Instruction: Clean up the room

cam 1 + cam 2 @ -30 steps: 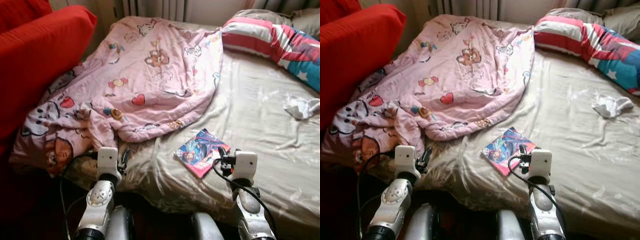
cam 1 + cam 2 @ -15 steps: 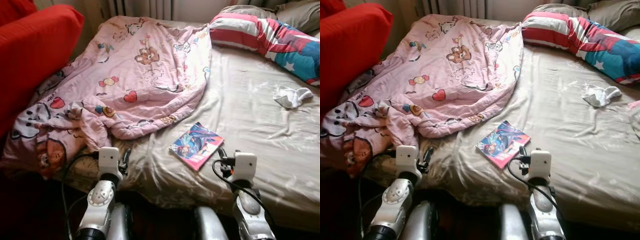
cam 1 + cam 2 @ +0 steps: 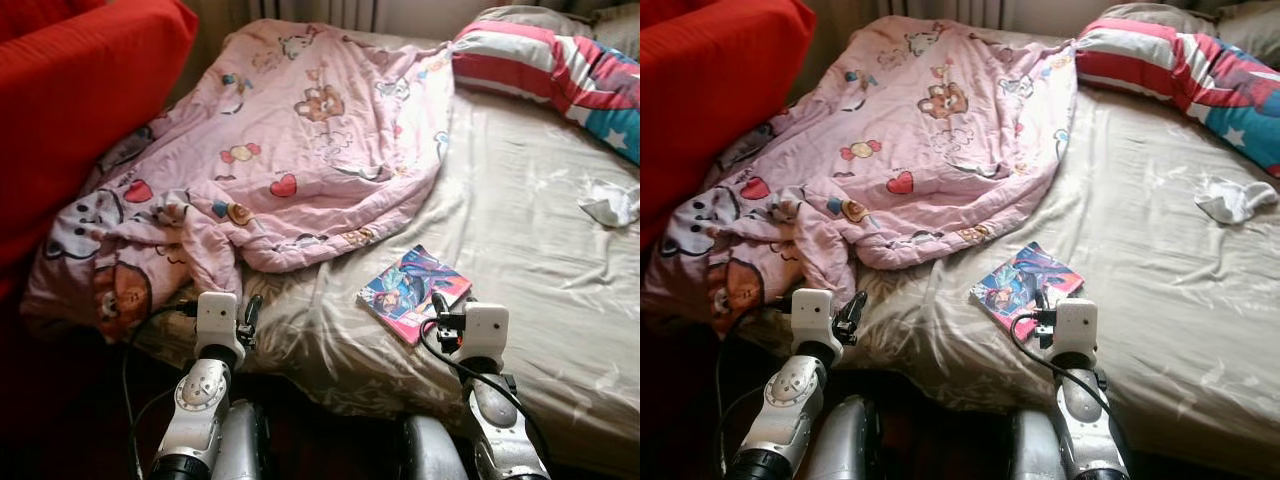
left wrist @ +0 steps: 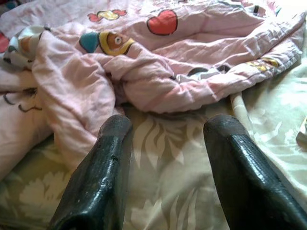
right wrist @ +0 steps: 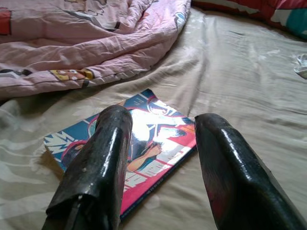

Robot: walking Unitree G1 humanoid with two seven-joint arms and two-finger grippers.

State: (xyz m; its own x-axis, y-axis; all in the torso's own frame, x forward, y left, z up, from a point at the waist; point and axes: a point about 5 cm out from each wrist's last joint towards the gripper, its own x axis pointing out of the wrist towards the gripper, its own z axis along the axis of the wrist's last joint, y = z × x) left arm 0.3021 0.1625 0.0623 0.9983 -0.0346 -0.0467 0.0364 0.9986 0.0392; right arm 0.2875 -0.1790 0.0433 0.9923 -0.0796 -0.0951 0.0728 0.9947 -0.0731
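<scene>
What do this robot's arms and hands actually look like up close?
Two silver metal arms, each capped by a white boxy wrist block with a black cable looping off it. The left gripper and right gripper each have two long, glossy black, rounded fingers.

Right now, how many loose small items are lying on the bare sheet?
2. A book lies near the bed's front edge, just ahead of the right gripper. A white crumpled cloth lies far right. More may be hidden under the blanket.
</scene>
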